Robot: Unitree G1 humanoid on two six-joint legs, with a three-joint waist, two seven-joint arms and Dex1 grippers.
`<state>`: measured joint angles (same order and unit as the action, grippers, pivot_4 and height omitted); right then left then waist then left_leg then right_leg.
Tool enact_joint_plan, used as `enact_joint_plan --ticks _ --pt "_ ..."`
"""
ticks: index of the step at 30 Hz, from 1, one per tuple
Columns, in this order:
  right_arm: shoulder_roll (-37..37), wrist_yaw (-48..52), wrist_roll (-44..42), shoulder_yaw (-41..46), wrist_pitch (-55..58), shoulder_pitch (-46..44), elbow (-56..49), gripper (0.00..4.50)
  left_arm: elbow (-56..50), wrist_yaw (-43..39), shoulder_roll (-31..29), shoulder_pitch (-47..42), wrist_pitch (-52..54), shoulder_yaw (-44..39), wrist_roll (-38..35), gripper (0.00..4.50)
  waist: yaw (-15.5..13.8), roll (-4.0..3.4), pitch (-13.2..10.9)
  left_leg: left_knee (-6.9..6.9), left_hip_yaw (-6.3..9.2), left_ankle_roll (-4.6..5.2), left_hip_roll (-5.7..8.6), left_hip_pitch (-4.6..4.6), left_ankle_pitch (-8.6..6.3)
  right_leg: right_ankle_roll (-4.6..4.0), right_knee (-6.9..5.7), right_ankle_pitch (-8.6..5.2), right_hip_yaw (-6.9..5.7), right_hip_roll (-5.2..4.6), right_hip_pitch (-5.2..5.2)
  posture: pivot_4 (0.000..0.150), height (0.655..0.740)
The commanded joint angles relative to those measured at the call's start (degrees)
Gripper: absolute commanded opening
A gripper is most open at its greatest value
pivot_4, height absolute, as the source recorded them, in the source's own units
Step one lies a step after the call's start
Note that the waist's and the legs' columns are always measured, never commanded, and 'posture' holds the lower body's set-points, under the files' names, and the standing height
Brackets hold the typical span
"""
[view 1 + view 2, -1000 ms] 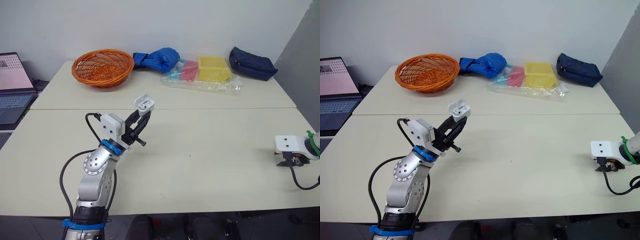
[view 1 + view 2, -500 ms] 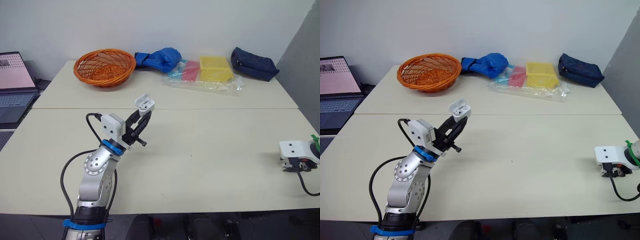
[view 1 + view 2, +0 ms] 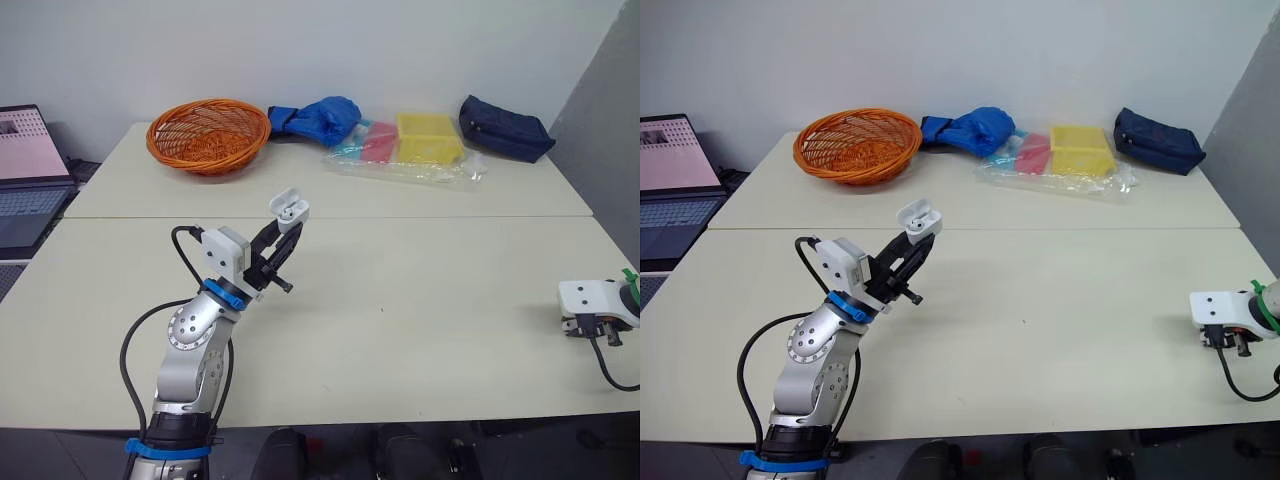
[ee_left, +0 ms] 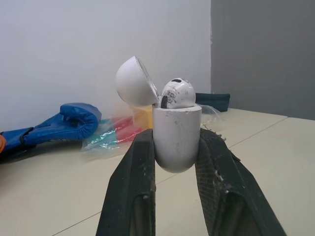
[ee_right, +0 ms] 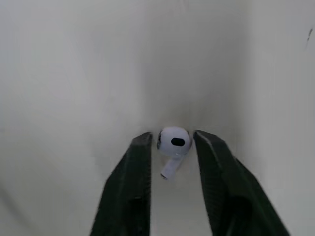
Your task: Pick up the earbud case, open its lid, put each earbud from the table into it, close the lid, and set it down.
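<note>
My left gripper (image 3: pixel 284 228) is raised over the left half of the table and is shut on the white earbud case (image 3: pixel 288 206). The case stands upright between the fingers with its lid (image 4: pixel 135 88) tipped open, and one earbud (image 4: pixel 177 93) sits in it. At the table's right edge, my right gripper (image 5: pixel 172 138) points down at the tabletop. It is open, with its fingers (image 5: pixel 140 162) on either side of the second white earbud (image 5: pixel 173 142) and a thin gap on each side. The earbud lies on the table.
Along the back of the table (image 3: pixel 430 300) are an orange basket (image 3: pixel 208 133), a blue boxing glove (image 3: pixel 315 117), a clear bag with yellow and red items (image 3: pixel 415 145) and a dark blue pouch (image 3: pixel 505 127). A laptop (image 3: pixel 25 170) stands off to the left.
My right gripper has shifted a little to the right, toward the table's edge, then held still. The left arm and the case have stayed in place.
</note>
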<state>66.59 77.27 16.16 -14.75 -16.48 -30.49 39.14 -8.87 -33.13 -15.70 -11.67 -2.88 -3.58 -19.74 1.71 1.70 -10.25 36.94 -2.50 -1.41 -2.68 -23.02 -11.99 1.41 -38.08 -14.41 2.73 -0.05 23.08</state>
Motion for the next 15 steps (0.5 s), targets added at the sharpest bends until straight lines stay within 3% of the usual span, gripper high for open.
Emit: enact_joint_plan --ticks 1,5,7,10,13,15 --pt "-0.29 -0.89 0.59 0.16 0.25 -0.47 0.76 0.42 -2.66 0.34 -0.39 -0.82 -0.39 -0.51 -0.49 0.73 0.02 0.00 0.00 0.01 -0.01 0.00 0.00 0.00 0.00 0.00 0.00 0.01 0.01 0.00 0.00 0.150 0.7400" --pt "-1.27 0.86 -2.37 1.50 1.26 -0.47 -1.75 0.42 -2.31 0.18 -0.39 -1.18 -0.58 -0.40 -0.43 0.73 0.09 0.01 0.00 0.00 -0.02 0.00 -0.01 0.01 0.00 -0.01 0.00 0.01 0.01 0.00 0.00 0.150 0.7400" --pt "-3.28 5.55 -9.05 3.74 9.28 -0.27 -8.46 0.42 -2.03 0.01 -0.37 -1.46 -0.65 -0.34 -0.51 0.73 0.35 0.02 -0.01 -0.01 -0.03 0.00 -0.01 0.01 0.00 -0.01 -0.01 0.01 0.02 0.00 0.01 0.150 0.7400" --pt "-9.31 7.03 -20.44 7.52 27.73 -1.65 -23.97 0.42 -1.58 -0.18 -0.30 -1.72 -0.77 -0.30 -0.59 0.73 0.95 0.01 -0.01 -0.07 0.15 0.00 -0.07 0.05 0.00 0.28 -0.07 0.23 0.06 0.08 0.04 0.150 0.7400" --pt "-22.37 -5.23 -34.55 13.68 54.94 -8.06 -40.17 0.42 -1.19 -0.37 -0.04 -2.34 -0.76 -0.01 -0.75 0.73 1.48 0.01 -0.06 -0.09 0.53 0.00 -0.10 0.04 0.00 0.27 -0.25 0.23 0.02 0.24 0.11 0.150 0.7400" --pt "-28.98 -12.41 -39.64 16.93 64.14 -11.18 -46.32 0.42 -0.95 -0.53 0.21 -2.79 -0.60 0.01 -1.25 0.73 1.26 -0.01 -0.09 -0.04 0.58 -0.02 -0.06 0.01 0.01 0.18 -0.63 0.15 0.01 0.23 0.26 0.150 0.7400"
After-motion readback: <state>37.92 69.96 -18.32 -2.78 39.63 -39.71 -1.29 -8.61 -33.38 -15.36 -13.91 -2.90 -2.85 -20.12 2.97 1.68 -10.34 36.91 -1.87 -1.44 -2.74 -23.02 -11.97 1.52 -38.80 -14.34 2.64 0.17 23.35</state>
